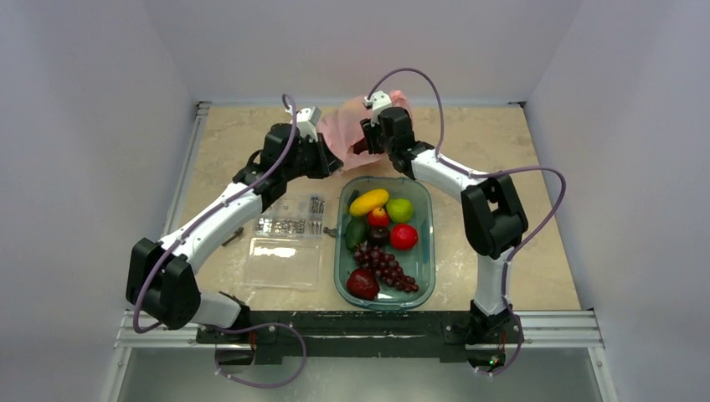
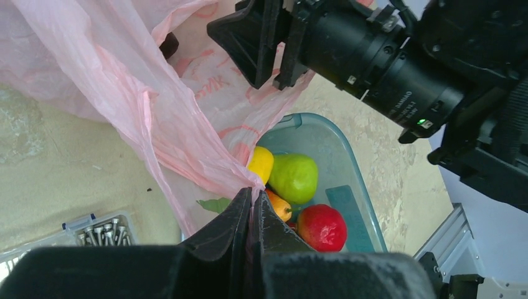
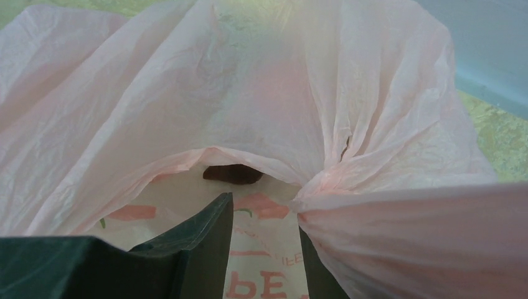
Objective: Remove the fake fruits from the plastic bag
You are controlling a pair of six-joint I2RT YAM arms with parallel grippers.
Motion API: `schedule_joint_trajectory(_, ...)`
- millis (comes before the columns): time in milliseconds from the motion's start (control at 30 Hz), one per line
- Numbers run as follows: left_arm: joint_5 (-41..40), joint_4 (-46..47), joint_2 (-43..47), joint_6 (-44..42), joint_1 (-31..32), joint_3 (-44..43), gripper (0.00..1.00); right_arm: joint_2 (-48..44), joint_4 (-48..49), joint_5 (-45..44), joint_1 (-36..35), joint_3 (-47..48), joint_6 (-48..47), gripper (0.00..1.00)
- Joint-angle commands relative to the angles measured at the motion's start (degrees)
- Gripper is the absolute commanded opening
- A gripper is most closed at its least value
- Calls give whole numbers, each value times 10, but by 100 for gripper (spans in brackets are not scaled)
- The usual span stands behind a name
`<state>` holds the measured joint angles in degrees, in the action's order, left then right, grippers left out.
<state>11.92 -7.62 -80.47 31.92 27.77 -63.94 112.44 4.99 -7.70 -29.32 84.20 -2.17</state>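
The pink plastic bag (image 1: pixel 339 127) is held up at the back of the table, just behind the tray. My left gripper (image 2: pixel 252 200) is shut on a pinched fold of the bag's edge (image 2: pixel 187 143). My right gripper (image 3: pixel 264 212) reaches into the bag's mouth, its jaws apart with nothing between them. Bag film (image 3: pixel 405 237) drapes over its right finger. Deep inside the bag lies one dark rounded fruit (image 3: pixel 233 174); I cannot tell which kind. The rest of the bag's inside is hidden by folds.
A green tray (image 1: pixel 425 251) in front of the bag holds a yellow oval fruit (image 1: pixel 368 202), a green apple (image 1: pixel 399 209), red fruits (image 1: pixel 403 236), dark purple grapes (image 1: pixel 387 268) and others. Left of it stand a clear screw box (image 1: pixel 293 218) and its lid (image 1: pixel 285 261).
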Motion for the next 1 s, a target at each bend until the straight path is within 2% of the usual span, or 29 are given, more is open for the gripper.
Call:
schedule_joint_trajectory(0,0,44,22,3,5,6,0,17,27,-2,-5,14,-1,42)
schedule_joint_trajectory(67,9,56,25,11,6,11,0,41,27,-15,-5,45,15,47)
schedule_joint_trajectory(267,-23,57,46,30,17,30,0,159,70,-66,-3,198,189,53)
schedule_joint_trajectory(400,-97,40,55,62,20,58,0,249,107,-28,1,361,290,57)
schedule_joint_trajectory(500,-133,38,46,65,26,72,0,276,146,3,6,418,360,57)
schedule_joint_trajectory(600,-133,26,27,81,26,67,0,254,199,36,14,382,423,56)
schedule_joint_trajectory(733,-129,24,29,75,26,63,0,189,198,75,27,293,440,58)
schedule_joint_trajectory(800,-127,21,32,66,26,57,0,154,173,98,30,250,417,63)
schedule_joint_trajectory(967,-111,-7,21,34,26,25,0,80,63,119,28,175,292,78)
